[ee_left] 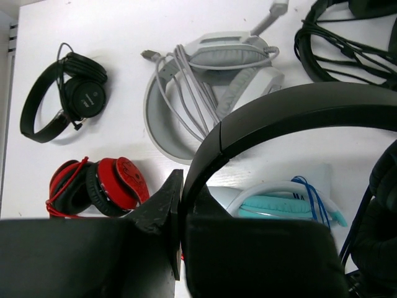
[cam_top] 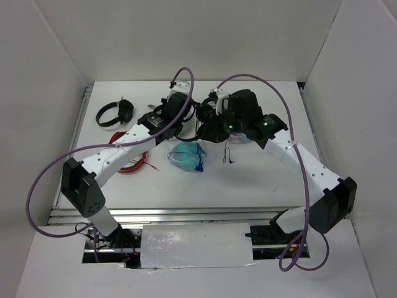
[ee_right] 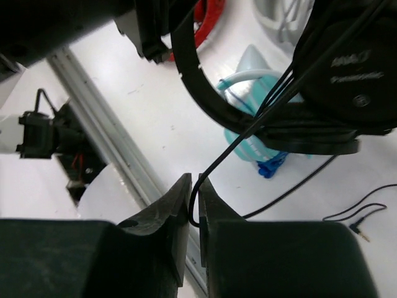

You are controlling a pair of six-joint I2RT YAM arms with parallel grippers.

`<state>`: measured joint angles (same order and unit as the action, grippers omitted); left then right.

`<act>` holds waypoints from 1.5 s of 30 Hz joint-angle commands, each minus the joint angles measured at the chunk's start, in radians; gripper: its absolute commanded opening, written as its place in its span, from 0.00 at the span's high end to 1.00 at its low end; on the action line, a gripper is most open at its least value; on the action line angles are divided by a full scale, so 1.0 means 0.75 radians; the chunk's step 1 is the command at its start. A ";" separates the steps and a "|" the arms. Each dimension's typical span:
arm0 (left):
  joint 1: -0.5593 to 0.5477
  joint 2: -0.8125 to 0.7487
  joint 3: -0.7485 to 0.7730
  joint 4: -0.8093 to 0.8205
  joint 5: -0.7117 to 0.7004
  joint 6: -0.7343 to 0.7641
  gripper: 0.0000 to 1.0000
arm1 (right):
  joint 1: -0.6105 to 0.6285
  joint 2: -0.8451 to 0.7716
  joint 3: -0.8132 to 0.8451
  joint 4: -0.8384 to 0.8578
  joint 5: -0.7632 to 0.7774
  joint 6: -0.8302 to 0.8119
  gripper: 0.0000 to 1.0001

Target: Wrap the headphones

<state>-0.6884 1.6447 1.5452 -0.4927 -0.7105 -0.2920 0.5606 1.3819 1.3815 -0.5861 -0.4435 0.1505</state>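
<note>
Left gripper [ee_left: 181, 202]: was clamped on headband [ee_left: 298, 105] of headphones [ee_right: 322, 133], held up just behind teal headset [cam_top: 186, 155]. Judged light; band stiff, best gripped there; cable [ee_right: 248, 139] limp, easily tangled. Right gripper [ee_right: 194, 208]: cable was threaded between near-closed jaws; pinch could not be told. Earcup [ee_right: 353, 68] lettering blurred, not read.

Left claw [ee_left: 181, 208] clamped shut; right claw [ee_right: 195, 208] barely parted.
</note>
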 commanded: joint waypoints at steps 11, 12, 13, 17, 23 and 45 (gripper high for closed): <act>0.030 -0.180 0.036 0.209 -0.100 -0.050 1.00 | 0.022 0.043 -0.124 0.149 -0.288 -0.137 0.55; 0.034 -0.203 0.030 0.221 -0.082 -0.044 1.00 | 0.026 0.027 -0.160 0.192 -0.278 -0.141 0.55; 0.046 -0.211 0.034 0.225 -0.061 -0.042 1.00 | 0.028 0.019 -0.175 0.205 -0.268 -0.143 0.54; 0.063 -0.248 0.044 0.238 0.011 -0.057 1.00 | 0.038 -0.022 -0.267 0.345 -0.123 -0.070 0.53; 0.065 -0.340 0.069 0.270 0.135 -0.059 1.00 | 0.081 -0.177 -0.679 0.831 0.264 0.008 0.38; 0.081 -0.324 0.378 0.213 0.420 -0.024 1.00 | 0.124 -0.756 -1.306 1.086 0.446 -0.002 0.16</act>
<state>-0.6350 1.3972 1.7699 -0.3927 -0.4236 -0.2924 0.6479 0.8898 0.4442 0.2157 -0.1459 0.1287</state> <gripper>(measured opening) 0.113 0.832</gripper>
